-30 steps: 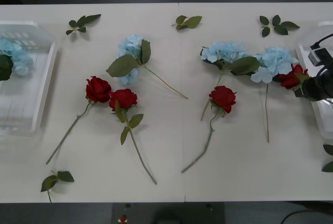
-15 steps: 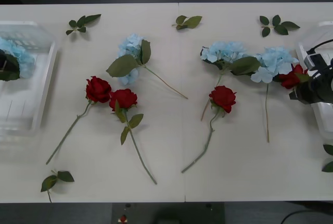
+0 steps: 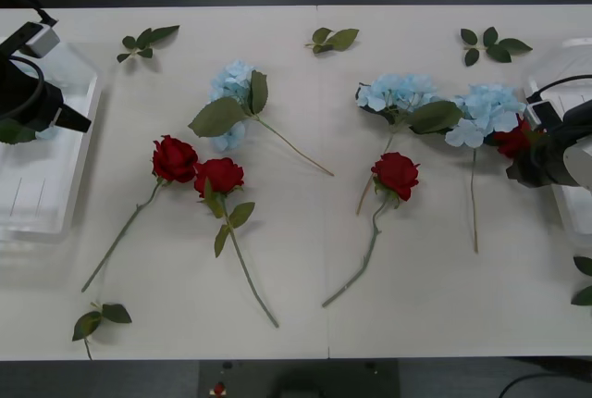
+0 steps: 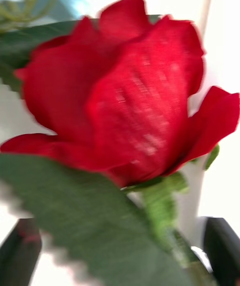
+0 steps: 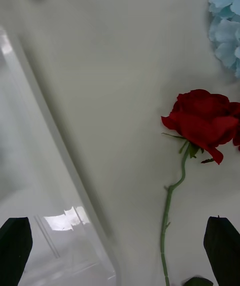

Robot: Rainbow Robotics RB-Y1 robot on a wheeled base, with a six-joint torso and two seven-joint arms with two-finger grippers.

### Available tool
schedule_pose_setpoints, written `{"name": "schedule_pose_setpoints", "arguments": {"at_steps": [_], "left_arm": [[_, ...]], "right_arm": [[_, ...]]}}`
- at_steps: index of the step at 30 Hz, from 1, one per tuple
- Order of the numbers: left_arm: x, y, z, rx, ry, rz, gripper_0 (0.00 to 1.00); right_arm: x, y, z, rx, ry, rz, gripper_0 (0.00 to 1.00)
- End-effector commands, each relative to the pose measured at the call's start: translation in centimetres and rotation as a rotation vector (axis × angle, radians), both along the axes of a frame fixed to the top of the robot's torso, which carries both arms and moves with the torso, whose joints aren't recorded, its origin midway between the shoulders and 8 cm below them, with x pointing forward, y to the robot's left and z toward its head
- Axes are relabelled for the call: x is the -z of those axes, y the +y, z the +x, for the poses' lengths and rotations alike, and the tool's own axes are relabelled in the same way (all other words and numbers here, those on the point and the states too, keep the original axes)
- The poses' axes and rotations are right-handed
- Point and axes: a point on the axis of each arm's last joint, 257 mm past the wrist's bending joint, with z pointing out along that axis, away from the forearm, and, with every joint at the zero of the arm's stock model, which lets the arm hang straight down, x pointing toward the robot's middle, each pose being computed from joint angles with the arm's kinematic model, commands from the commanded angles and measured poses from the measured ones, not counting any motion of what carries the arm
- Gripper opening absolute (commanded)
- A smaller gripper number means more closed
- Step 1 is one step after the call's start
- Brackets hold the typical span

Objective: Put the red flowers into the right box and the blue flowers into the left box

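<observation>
Two red flowers [image 3: 175, 158] [image 3: 220, 176] lie left of centre and a third [image 3: 396, 174] lies right of centre. A fourth red flower [image 3: 511, 142] [image 4: 120, 96] lies beside the right box [image 3: 573, 208]; my right gripper [image 3: 532, 159] [image 4: 120, 251] stands open astride its stem. Three blue flowers [image 3: 236, 102] [image 3: 398, 93] [image 3: 486, 111] lie farther back. My left gripper [image 3: 67, 118] [image 5: 120, 251] hovers open over the inner rim of the left box [image 3: 46, 194] [image 5: 50, 131], holding nothing. A green leaf [image 3: 11, 130] shows in that box beside the arm.
Loose leaf sprigs lie along the far edge [image 3: 146, 42] [image 3: 335, 39] [image 3: 493, 44], at the near left [image 3: 97, 317] and at the right edge [image 3: 584, 279]. The left wrist view shows one red flower [image 5: 202, 121] and a blue flower [image 5: 227, 26] beyond the box rim.
My left arm has come into view over the left box, covering the blue flower there. My right gripper has slid left, closer around the rightmost red flower.
</observation>
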Motion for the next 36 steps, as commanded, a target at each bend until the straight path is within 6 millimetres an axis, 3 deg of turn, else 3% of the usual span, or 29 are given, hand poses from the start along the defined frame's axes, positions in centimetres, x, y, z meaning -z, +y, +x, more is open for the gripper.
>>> {"name": "schedule_pose_setpoints", "arguments": {"at_steps": [1,3,6,12,23,32,36], "left_arm": [[-0.2,-2.7,0.3,0.143,-0.035,0.025,1.0],[0.6,-3.8,0.3,0.197,-0.04,0.032,1.0],[1.4,-4.8,0.3,0.253,-0.045,0.051,1.0],[4.2,-5.7,0.3,0.332,-0.052,0.115,1.0],[8.9,-5.3,-0.9,0.328,0.001,0.175,1.0],[11.3,-5.9,-1.5,0.293,0.033,0.183,1.0],[12.3,-6.5,-1.5,0.289,0.03,0.186,1.0]], "right_arm": [[-1.5,0.7,1.5,-0.038,-0.037,-0.007,0.37],[-1.5,0.7,1.6,-0.04,-0.038,-0.01,0.19],[-1.6,0.7,1.6,-0.041,-0.04,-0.011,0.0],[-1.6,0.5,1.6,-0.038,-0.04,-0.012,0.0],[-2.5,-0.9,2.3,-0.025,-0.053,-0.028,0.0],[-4.9,-0.5,3.2,0.01,-0.071,0.085,0.0],[-6.8,-0.6,3.4,0.035,-0.087,0.164,0.0]]}}
